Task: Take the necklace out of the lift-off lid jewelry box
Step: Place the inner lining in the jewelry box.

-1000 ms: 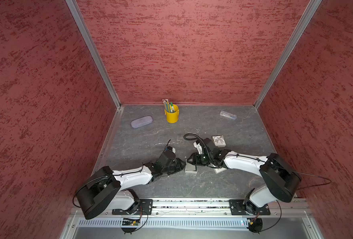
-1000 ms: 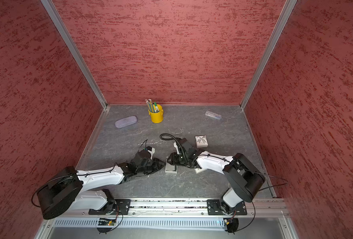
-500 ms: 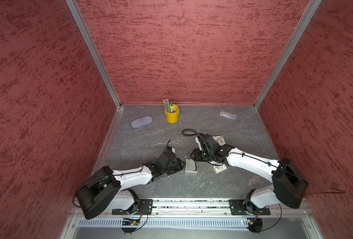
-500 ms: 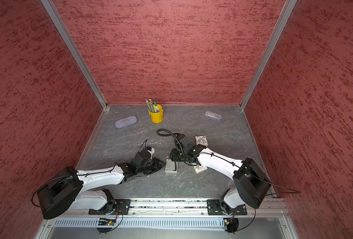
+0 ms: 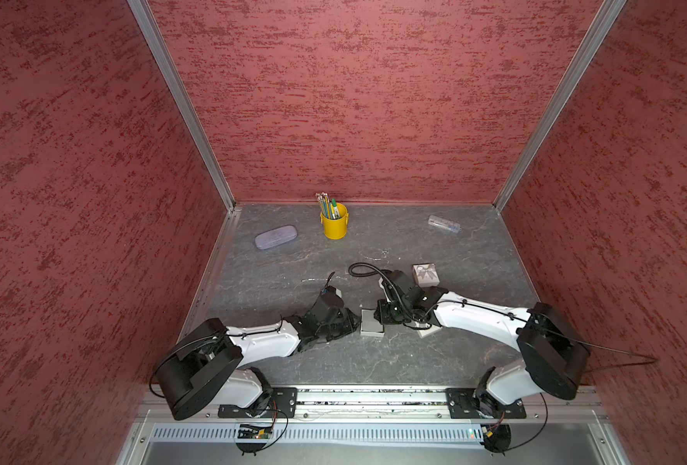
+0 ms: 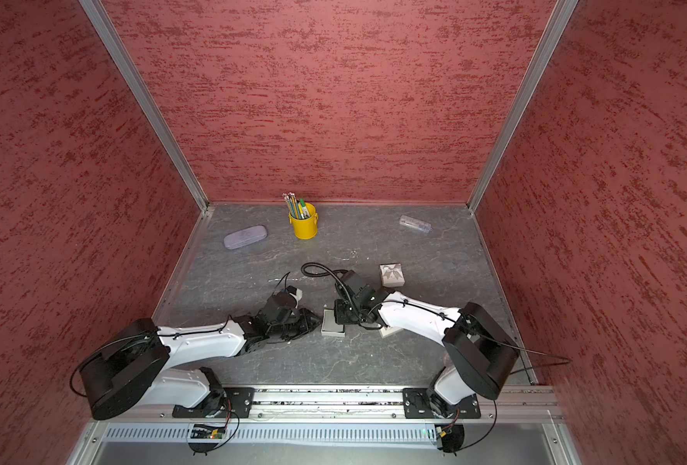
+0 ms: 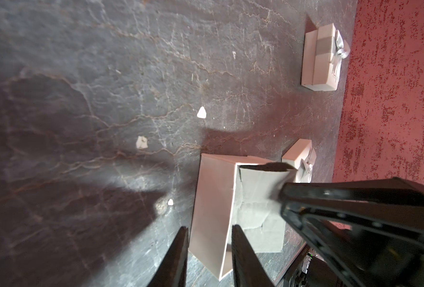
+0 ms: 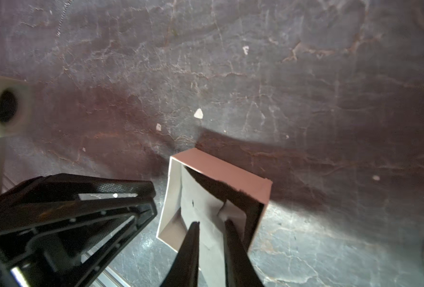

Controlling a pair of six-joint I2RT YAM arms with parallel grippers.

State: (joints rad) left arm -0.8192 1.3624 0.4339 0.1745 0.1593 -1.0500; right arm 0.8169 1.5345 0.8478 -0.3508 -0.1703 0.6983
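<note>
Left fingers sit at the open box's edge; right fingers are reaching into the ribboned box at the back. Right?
No: the right fingers reach into the same open box, over its paper lining, as the right wrist view shows. The ribboned box stands apart, farther back. The left fingers are as you say.

pale pink box (image 7: 211, 203), yellow pencil cup (image 5: 335, 227)

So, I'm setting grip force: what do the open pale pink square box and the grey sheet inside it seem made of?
The open pale pink square box: probably thin matte cardboard, given its thin walls and sharp corners. The grey sheet inside it: likely matte paper or thin card, creased with a lifted flap.
</note>
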